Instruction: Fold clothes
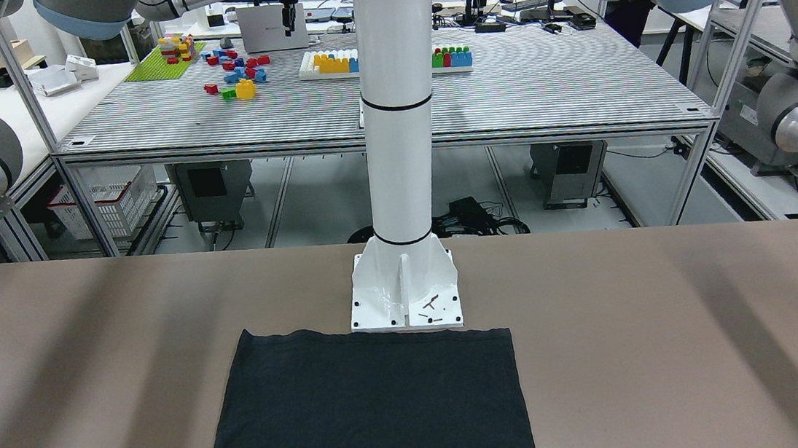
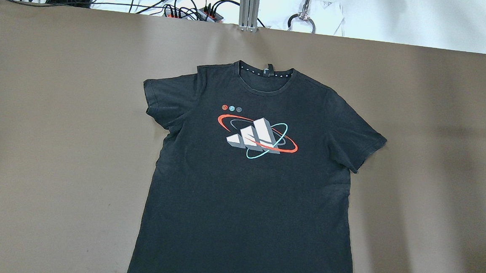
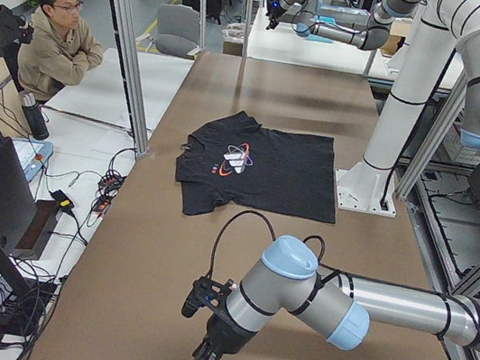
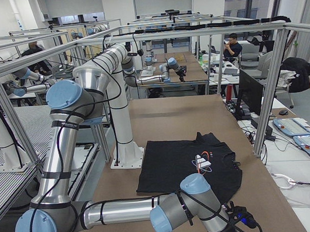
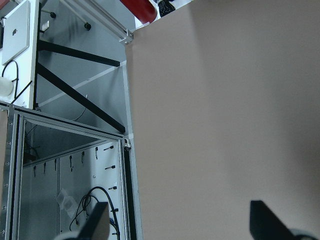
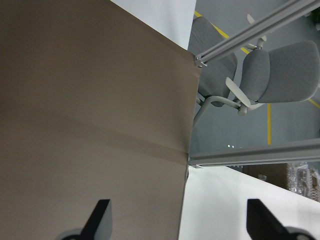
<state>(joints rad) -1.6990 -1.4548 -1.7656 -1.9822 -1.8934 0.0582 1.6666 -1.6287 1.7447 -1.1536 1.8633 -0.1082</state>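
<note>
The clothes are one black T-shirt point(image 2: 248, 196) with a white, red and teal print on the chest. It lies flat and face up on the brown table point(image 2: 57, 142), collar toward the far edge, both short sleeves spread. Its hem point(image 1: 374, 343) lies just in front of the white pillar's base. My left gripper point(image 5: 180, 225) is open over bare table near the table's left end, with nothing between its fingers. My right gripper point(image 6: 180, 222) is open too, over bare table at the right end edge. Neither gripper touches the shirt.
The white pillar point(image 1: 398, 143) stands on its base plate at the robot's side of the table. Cables and power strips point(image 2: 171, 1) lie beyond the far edge. A seated person point(image 3: 57, 37) watches from the operators' side. Another table point(image 1: 386, 86) behind holds toy bricks.
</note>
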